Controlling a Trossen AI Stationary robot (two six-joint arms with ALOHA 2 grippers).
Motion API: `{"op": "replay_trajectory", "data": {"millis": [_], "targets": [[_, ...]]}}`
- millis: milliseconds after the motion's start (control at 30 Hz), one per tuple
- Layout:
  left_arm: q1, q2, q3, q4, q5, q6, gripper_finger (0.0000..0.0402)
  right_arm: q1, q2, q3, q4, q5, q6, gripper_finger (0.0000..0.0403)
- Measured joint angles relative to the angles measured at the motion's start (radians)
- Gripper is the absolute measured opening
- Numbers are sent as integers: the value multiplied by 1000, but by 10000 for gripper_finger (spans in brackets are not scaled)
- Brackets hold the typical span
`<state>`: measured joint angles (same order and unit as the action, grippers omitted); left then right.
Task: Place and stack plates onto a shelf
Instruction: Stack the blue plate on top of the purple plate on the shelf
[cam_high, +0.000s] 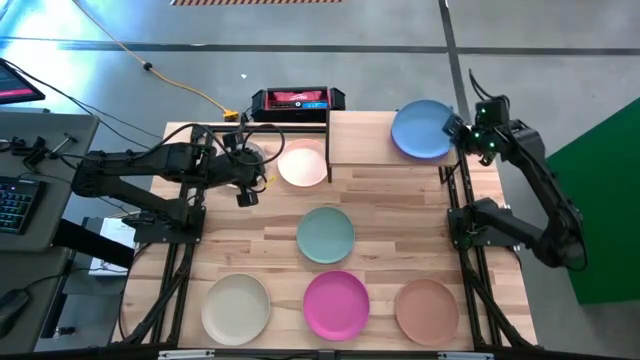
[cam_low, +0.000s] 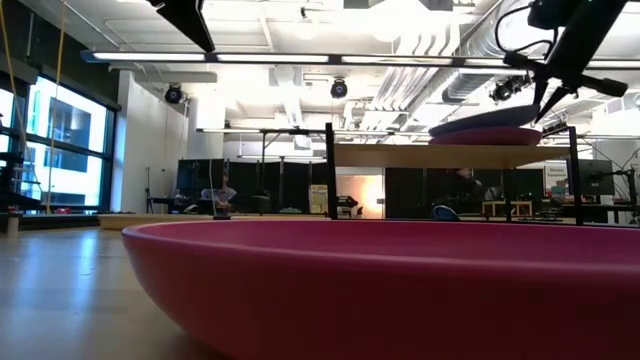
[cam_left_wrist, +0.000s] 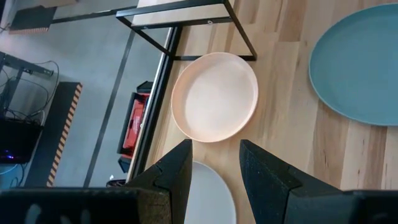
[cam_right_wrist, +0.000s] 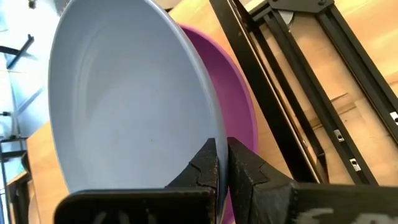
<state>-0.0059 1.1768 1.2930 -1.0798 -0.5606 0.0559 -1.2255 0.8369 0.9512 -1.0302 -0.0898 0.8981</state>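
My right gripper (cam_right_wrist: 221, 163) pinches the blue plate (cam_high: 423, 128) by its rim over the purple plate (cam_right_wrist: 233, 87) on the shelf (cam_high: 365, 135), my left gripper (cam_left_wrist: 214, 168) gapes empty, and six plates (cam_high: 325, 235) wait on the table (cam_high: 400, 215).

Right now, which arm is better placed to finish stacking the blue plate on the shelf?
The right. The right gripper is shut on the blue plate's rim, holding it tilted over the purple plate on the shelf. The left gripper hangs open beside the pale pink plate, away from that stack.
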Motion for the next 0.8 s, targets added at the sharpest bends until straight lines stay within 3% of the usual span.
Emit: {"op": "replay_trajectory", "data": {"millis": [800], "targets": [[0, 0, 0, 0, 0, -2, 122, 3, 58, 0, -4, 29, -42, 1]]}}
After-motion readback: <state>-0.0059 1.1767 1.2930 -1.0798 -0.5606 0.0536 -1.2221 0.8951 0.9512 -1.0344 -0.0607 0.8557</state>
